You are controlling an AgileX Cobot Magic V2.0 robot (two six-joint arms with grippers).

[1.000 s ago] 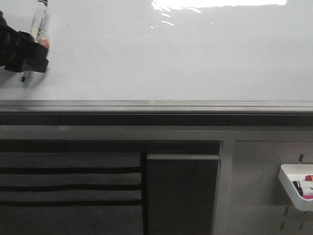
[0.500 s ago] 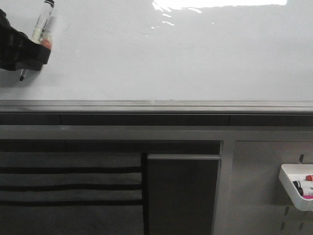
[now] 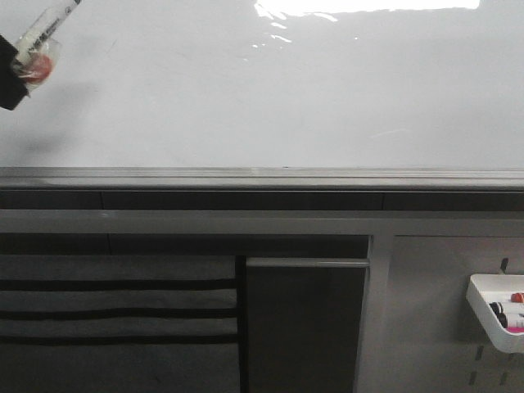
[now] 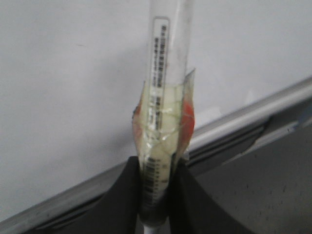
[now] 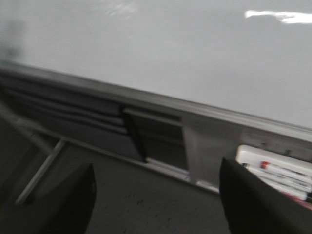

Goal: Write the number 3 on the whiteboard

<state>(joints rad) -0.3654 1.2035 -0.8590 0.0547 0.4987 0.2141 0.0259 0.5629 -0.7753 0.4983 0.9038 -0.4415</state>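
Note:
The whiteboard (image 3: pixel 270 90) is glossy white with glare at the top and a grey metal frame edge (image 3: pixel 262 174) below. No number 3 shows on it. My left gripper (image 3: pixel 10 78) is at the far left edge of the front view, shut on a clear-bodied marker (image 3: pixel 41 37) with tape and a red patch, tilted up to the right. In the left wrist view the marker (image 4: pixel 163 122) stands between the fingers (image 4: pixel 122 200) of the gripper (image 4: pixel 155 195), in front of the board (image 4: pixel 73 73). My right gripper (image 5: pixel 156 195) is open and empty, low in front of the board (image 5: pixel 170 48).
A white tray (image 3: pixel 479 295) with markers (image 3: pixel 506 315) hangs on the grey perforated panel (image 3: pixel 426 311) at lower right; it also shows in the right wrist view (image 5: pixel 278 168). A dark panel (image 3: pixel 303 323) and slatted shelves (image 3: pixel 115 311) sit below the frame.
My left gripper has moved up and to the left with the marker. The marker now tilts more, and its tip has left the view.

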